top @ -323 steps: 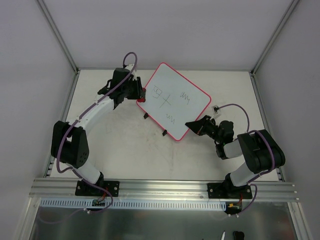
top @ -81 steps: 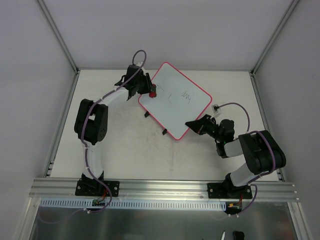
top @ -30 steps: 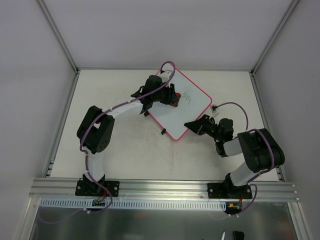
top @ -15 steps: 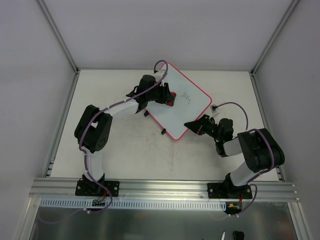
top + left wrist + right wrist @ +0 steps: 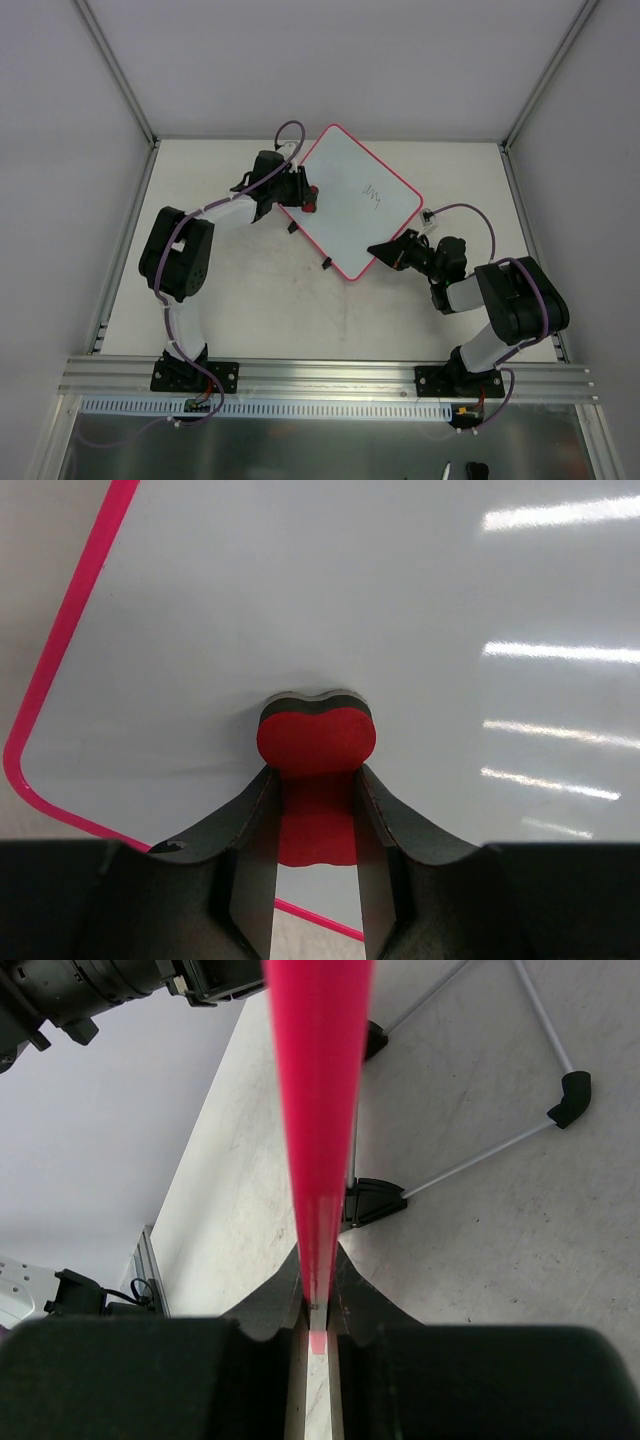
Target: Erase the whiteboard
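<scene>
Top external caught the left gripper (image 5: 303, 194) clamped on the red eraser (image 5: 316, 742) at the whiteboard (image 5: 345, 225)'s left edge, the scribble (image 5: 375, 193) off rightward, right gripper (image 5: 381, 250) pinching the frame.

Nothing legible turned up in any view. The one bit of writing was a small dark squiggle (image 5: 375, 193) on the whiteboard (image 5: 345, 225), sitting a little right of the board's middle, well in from its upper right edge. It ran as a short wavy zigzag, too small and loose to pass for any letter or number. No label, brand or figure could be read on the arms either.
</scene>
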Controlling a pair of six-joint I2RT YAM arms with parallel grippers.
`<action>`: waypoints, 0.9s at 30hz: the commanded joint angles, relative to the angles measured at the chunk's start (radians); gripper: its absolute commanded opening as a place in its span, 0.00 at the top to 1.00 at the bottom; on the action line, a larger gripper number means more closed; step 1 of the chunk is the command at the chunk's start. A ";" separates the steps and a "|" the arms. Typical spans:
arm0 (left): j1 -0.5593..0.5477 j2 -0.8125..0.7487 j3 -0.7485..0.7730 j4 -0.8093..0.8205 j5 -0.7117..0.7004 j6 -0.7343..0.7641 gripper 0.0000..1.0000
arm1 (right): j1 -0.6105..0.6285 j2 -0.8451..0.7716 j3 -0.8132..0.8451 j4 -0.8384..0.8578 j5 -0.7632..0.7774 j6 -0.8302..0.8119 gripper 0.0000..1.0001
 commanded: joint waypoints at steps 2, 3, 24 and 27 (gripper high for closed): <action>-0.067 -0.013 0.021 -0.018 0.007 -0.009 0.81 | 0.013 -0.014 0.025 0.253 -0.029 -0.031 1.00; -0.077 -0.010 0.030 -0.018 0.011 -0.012 0.81 | 0.013 -0.012 0.027 0.254 -0.031 -0.030 1.00; -0.287 0.067 0.180 -0.036 0.068 0.040 0.80 | 0.012 -0.017 0.027 0.253 -0.034 -0.030 1.00; -0.299 0.064 0.180 -0.039 0.103 0.071 0.80 | 0.012 -0.017 0.027 0.253 -0.032 -0.030 1.00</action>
